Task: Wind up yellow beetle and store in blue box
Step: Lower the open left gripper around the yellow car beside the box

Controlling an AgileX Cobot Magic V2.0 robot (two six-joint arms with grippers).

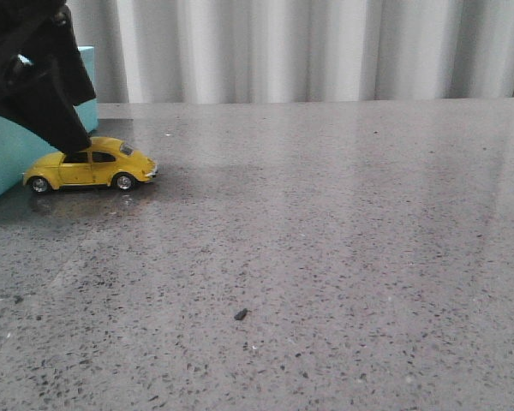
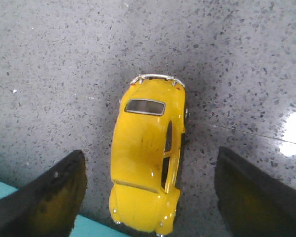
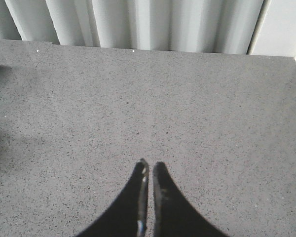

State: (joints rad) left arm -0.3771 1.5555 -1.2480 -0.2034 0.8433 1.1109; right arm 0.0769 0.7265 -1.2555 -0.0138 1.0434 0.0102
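The small bright yellow toy beetle car [image 2: 147,160] is framed lengthwise between the spread-apart fingers of the left claw [image 2: 150,197], directly beneath it.

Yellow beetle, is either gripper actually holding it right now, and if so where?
Nothing is held. The left gripper is open, one finger on each side of the yellow beetle, clear of it. The right gripper is shut and empty.
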